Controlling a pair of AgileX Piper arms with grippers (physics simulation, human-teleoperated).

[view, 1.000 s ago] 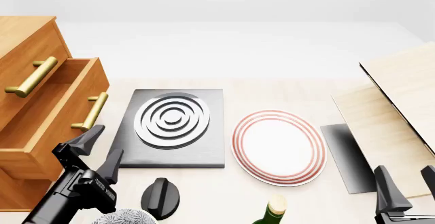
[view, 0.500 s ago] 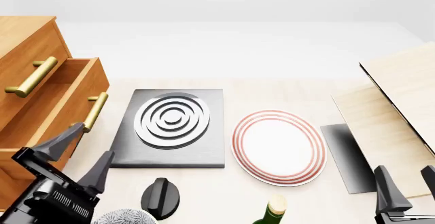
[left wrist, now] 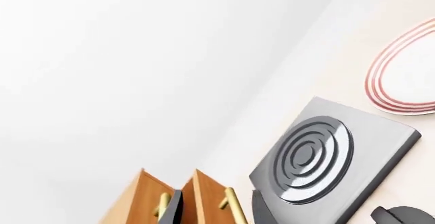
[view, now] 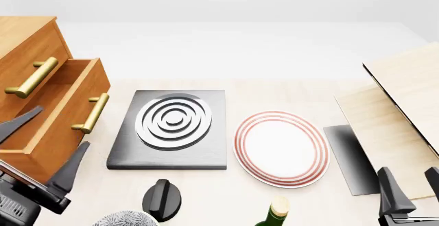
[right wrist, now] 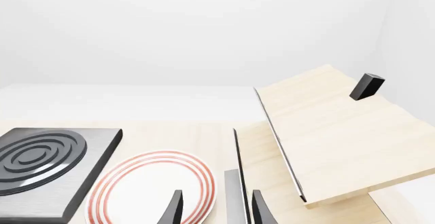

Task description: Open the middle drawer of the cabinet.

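The orange-brown cabinet (view: 24,36) stands at the table's left edge. Its middle drawer (view: 48,100) is pulled out, showing the plain wooden box inside, and its brass handle (view: 91,113) is free. My left gripper (view: 44,146) is open in front of and below that drawer, with one finger before the drawer's near side; nothing is between the fingers. In the left wrist view the cabinet (left wrist: 139,201) shows past the open left gripper (left wrist: 217,211). My right gripper (view: 412,185) is open at the front right, and the right wrist view shows this right gripper (right wrist: 217,208) holding nothing.
A grey hob plate (view: 171,128) with ring burner lies beside the drawer. A red-rimmed white plate (view: 281,149) sits mid-table. A black knob (view: 162,200), a green bottle top (view: 274,213) and a grey round object (view: 123,220) are near the front edge. Pale wooden boards (view: 398,108) stand at right.
My left gripper has drawn back leftward and toward the table's near edge, away from the middle drawer's handle. The drawer stays pulled out. The right arm is still.
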